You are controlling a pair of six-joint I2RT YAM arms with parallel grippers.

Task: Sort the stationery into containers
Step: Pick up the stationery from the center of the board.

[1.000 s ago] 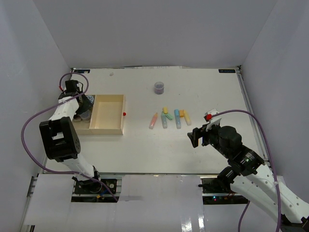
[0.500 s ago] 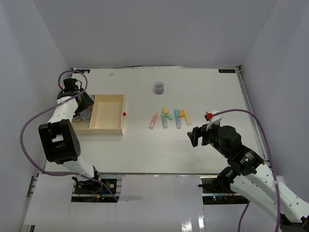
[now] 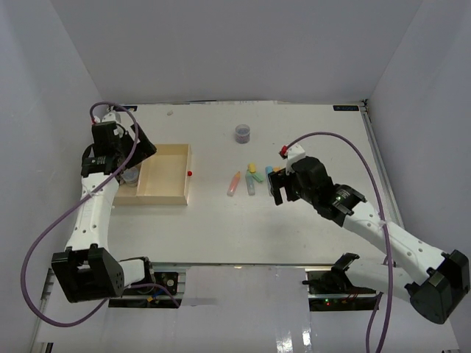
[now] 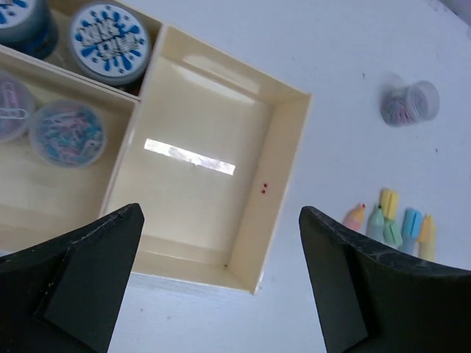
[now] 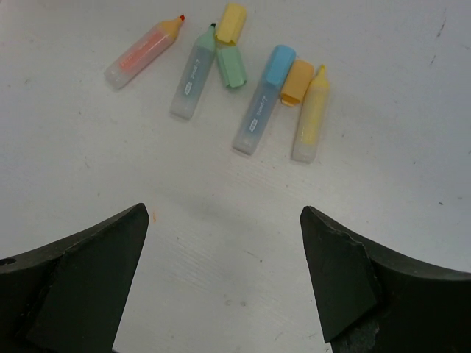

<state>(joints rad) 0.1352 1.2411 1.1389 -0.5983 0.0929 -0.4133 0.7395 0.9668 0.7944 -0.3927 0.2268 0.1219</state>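
Observation:
The pale wooden tray (image 3: 187,179) lies at the table's left. In the left wrist view its left compartments (image 4: 140,99) hold two blue-patterned-lid jars (image 4: 109,44) and two clear jars of paper clips (image 4: 66,132); the big compartment is bare. My left gripper (image 3: 132,153) hangs open above the tray (image 4: 283,191), holding nothing (image 4: 219,213). A grey-purple jar (image 3: 243,133) (image 4: 408,103) stands alone on the table. Several pastel highlighters (image 3: 257,179) (image 5: 263,99) and loose caps (image 5: 232,68) lie in a row. My right gripper (image 3: 278,193) (image 5: 224,212) is open just short of them.
A small red dot (image 3: 190,173) marks the tray's right wall. White walls enclose the table on three sides. A purple cable (image 3: 346,143) loops over the right arm.
My left gripper has opened wide and risen from the tray's left compartments. The right arm has swung left and forward, up to the highlighters.

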